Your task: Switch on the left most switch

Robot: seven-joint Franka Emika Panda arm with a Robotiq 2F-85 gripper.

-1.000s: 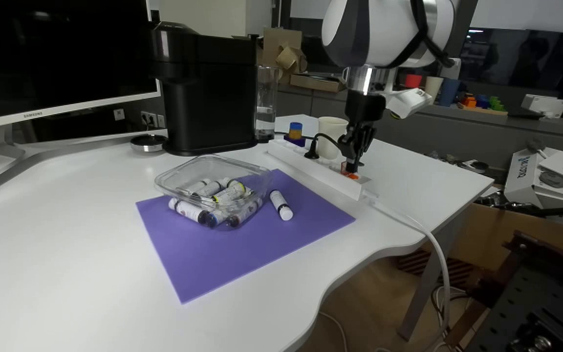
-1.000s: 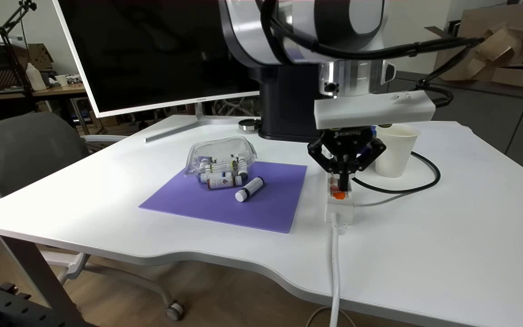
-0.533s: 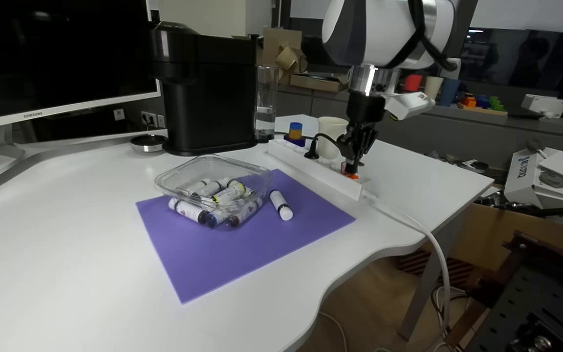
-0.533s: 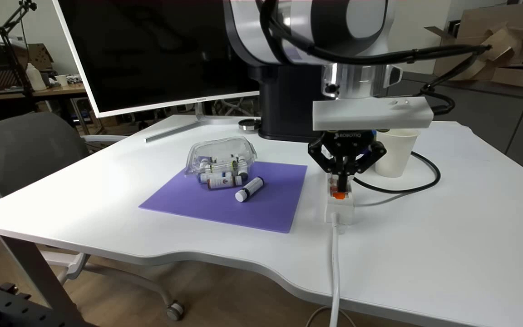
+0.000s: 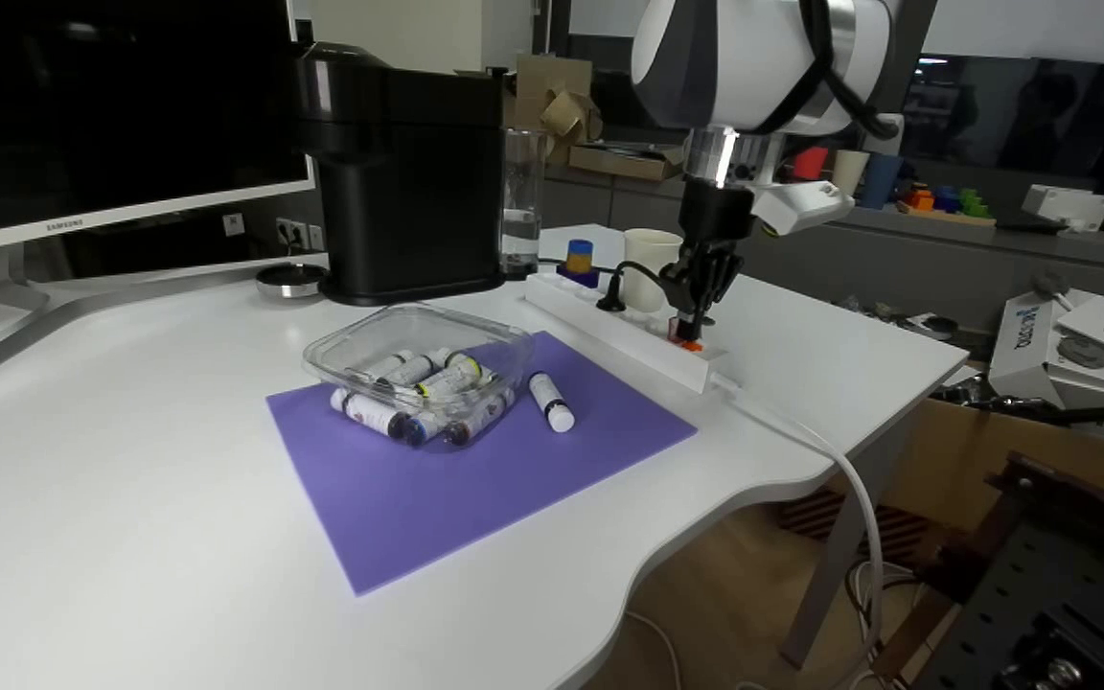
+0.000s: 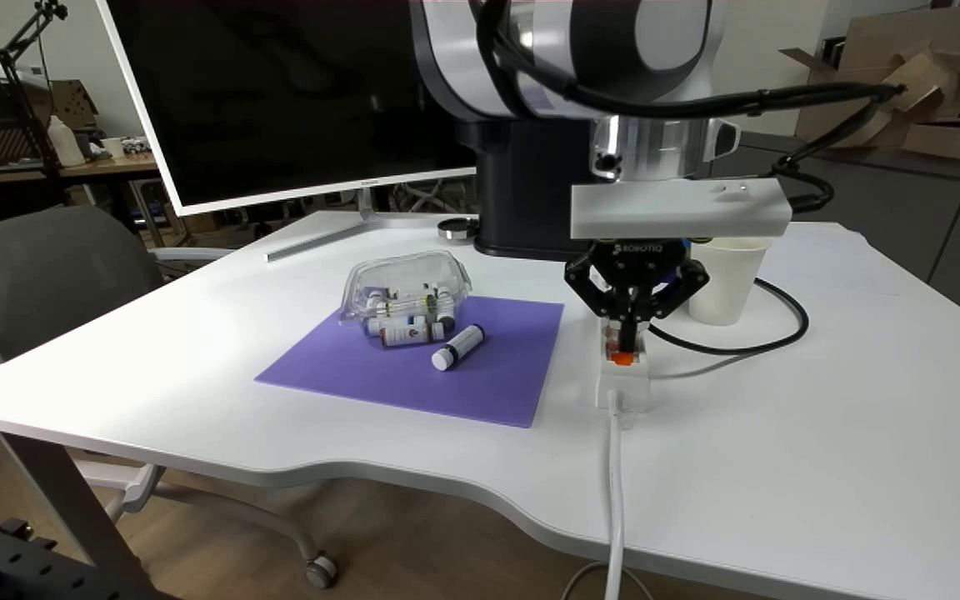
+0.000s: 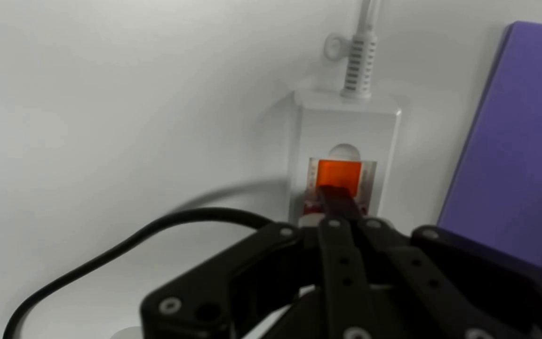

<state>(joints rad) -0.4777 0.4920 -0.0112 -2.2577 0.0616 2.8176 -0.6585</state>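
In the wrist view, hides part of the orange switch (image 7: 339, 172), at the cord (image 7: 359, 68) end of the power strip (image 7: 351, 127), behind the gripper (image 7: 335, 194), pinched narrow; cannot tell whether touching. Shows a clear tub (image 6: 401, 268) only in both exterior views.

Wears rounded white shell (image 5: 768, 57) with dark bands (image 5: 691, 72). Carries thick black cable (image 6: 680, 109). Narrows to shiny silvery cylinder (image 6: 647, 150); bears white boxy housing (image 6: 680, 210). Ends in black gripper (image 6: 627, 340) with pale ROBOTIQ lettering (image 6: 638, 248), angular linkages (image 7: 233, 268), round screws (image 7: 170, 306).
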